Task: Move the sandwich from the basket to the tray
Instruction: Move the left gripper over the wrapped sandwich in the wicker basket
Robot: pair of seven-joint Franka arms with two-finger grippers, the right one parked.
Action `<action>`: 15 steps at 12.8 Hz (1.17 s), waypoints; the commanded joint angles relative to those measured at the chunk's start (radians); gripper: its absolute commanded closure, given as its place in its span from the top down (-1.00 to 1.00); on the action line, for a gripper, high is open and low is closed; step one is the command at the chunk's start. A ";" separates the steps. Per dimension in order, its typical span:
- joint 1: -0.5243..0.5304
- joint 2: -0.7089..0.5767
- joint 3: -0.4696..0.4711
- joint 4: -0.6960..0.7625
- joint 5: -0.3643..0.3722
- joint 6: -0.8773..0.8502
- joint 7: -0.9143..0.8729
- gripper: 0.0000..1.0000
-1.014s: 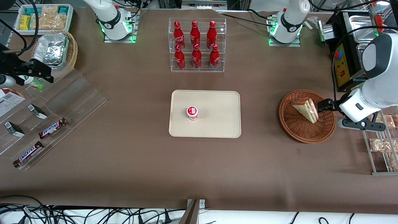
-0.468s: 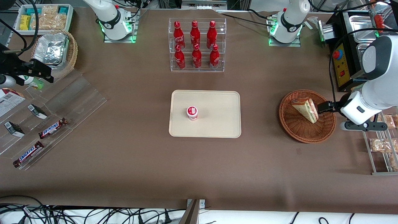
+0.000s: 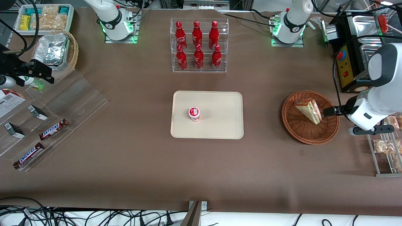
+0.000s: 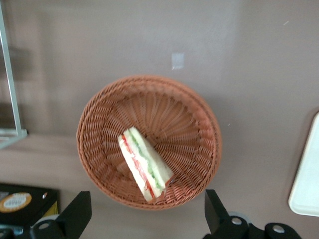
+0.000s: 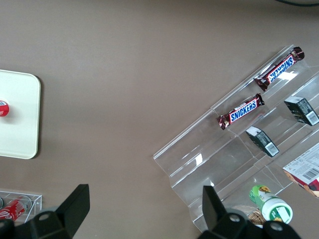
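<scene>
The sandwich (image 3: 309, 110), a wrapped wedge with green and red filling along its edge, lies in the round reddish-brown basket (image 3: 301, 138) toward the working arm's end of the table. My left gripper (image 3: 327, 111) hovers over the basket's rim beside the sandwich, high above it. The left wrist view looks down on the sandwich (image 4: 144, 167) in the basket (image 4: 99, 119), with the gripper (image 4: 147, 221) open and nothing between its fingers (image 4: 77, 216). The cream tray (image 3: 220, 125) lies at mid-table, and its corner (image 4: 306, 189) also shows in the left wrist view.
A small cup with a red-and-white lid (image 3: 194, 113) stands on the tray. A clear rack of red bottles (image 3: 199, 45) is farther from the camera. A metal rack with bagged pastries (image 3: 384, 146) and a black box (image 3: 347, 62) flank the basket.
My gripper has barely moved and is still over the basket's rim. The sandwich has not moved.
</scene>
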 commanded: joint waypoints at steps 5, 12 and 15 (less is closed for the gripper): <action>0.032 -0.023 -0.004 -0.163 0.047 0.028 -0.141 1.00; 0.062 -0.206 -0.006 -0.554 0.033 0.398 -0.299 1.00; 0.062 -0.249 -0.006 -0.687 0.033 0.553 -0.378 1.00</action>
